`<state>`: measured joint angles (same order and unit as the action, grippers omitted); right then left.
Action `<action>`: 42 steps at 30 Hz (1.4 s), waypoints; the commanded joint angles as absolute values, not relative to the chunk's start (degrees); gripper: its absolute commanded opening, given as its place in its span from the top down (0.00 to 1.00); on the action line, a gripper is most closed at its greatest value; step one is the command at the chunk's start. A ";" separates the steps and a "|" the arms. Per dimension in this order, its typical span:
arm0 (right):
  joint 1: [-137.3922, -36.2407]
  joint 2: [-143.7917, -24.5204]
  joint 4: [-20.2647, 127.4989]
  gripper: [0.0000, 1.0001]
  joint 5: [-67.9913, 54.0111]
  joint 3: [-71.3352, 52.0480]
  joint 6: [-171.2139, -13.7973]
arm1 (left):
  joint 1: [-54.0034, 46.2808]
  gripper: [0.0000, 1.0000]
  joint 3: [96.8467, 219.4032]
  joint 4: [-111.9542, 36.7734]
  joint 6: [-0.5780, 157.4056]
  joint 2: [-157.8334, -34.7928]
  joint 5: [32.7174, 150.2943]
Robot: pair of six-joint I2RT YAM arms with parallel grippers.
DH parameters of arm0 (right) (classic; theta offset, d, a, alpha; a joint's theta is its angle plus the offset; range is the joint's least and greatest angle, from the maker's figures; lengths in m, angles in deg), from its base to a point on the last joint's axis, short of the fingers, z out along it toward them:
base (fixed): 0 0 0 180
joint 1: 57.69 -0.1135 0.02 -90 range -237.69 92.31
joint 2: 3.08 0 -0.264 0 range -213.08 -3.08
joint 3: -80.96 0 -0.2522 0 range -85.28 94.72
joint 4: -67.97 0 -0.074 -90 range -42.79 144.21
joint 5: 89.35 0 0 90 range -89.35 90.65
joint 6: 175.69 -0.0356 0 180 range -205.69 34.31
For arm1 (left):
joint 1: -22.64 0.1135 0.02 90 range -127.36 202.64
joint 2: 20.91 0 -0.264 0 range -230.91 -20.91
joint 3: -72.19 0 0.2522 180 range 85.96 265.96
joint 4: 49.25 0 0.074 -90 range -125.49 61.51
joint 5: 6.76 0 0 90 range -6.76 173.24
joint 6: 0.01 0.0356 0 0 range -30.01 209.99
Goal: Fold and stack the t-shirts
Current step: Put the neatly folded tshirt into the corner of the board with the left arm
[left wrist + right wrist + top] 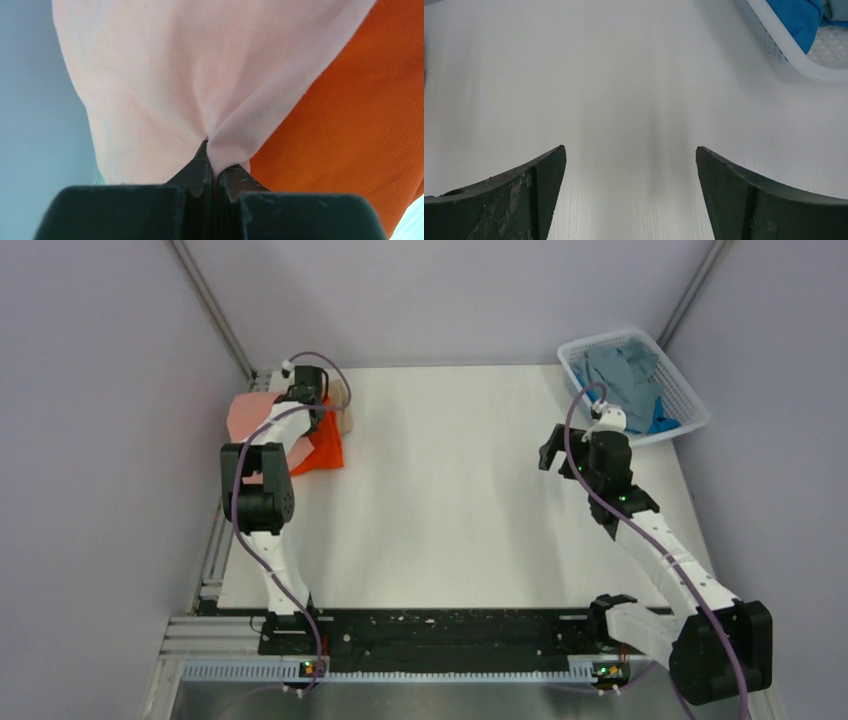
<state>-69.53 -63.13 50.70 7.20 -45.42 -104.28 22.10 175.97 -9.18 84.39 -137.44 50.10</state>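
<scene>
Pink cloth fills the space right in front of the left gripper (212, 167), whose two dark jaws are pressed together on a fold of the pink shirt (175, 75). The cloth puckers into a tight crease at the fingertips and fans out wide ahead of them. To the right of the jaws, and running under the pink cloth's edge, lies the orange shirt (350, 125), its weave a fine mesh. In the overhead view the same gripper sits over this pile, with pink spreading off to its left and orange showing to its right and nearer the arm's base. A tan shirt (344, 406) peeks out just beside the gripper on its right, touching the orange one.

The right gripper (629, 150) stands well apart from that pile, its jaws spread wide with nothing between them. Only the bare white table (624, 75) shows between and ahead of its fingers. Ahead of it and to the right sits a white mesh basket (794, 62). Inside the basket, a blue shirt (796, 17) lies against the near wall, and a grey shirt (615, 370) lies crumpled beside and partly over it.
</scene>
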 commanded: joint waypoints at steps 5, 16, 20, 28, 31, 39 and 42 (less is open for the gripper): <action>-69.54 -61.14 51.05 0.01 8.81 -43.61 -103.35 | 22.11 1.00 175.98 -12.79 86.28 -127.80 43.29; -69.55 -59.80 51.03 0.01 9.53 -43.88 -103.23 | 21.40 1.00 174.41 -17.07 91.90 -117.94 45.55; -69.55 -59.83 50.96 0.01 9.56 -43.92 -103.13 | 20.18 1.00 174.19 -17.46 92.69 -116.78 48.93; -69.53 -60.29 51.07 0.01 9.63 -43.89 -103.09 | 15.80 1.00 175.51 -16.10 90.48 -120.03 46.14; -69.55 -60.47 51.09 0.01 9.79 -43.77 -103.01 | 14.14 1.00 177.75 -15.10 90.22 -121.56 44.82; -69.55 -61.21 51.22 0.01 10.26 -43.88 -102.65 | 13.42 1.00 178.83 -16.03 90.38 -123.44 49.81; -69.48 -61.55 51.18 0.01 9.73 -43.71 -102.59 | 13.32 1.00 176.98 -17.02 90.84 -125.57 48.65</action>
<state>-69.53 -61.23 49.85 9.45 -45.44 -103.65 13.47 176.72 -12.46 91.18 -123.69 48.57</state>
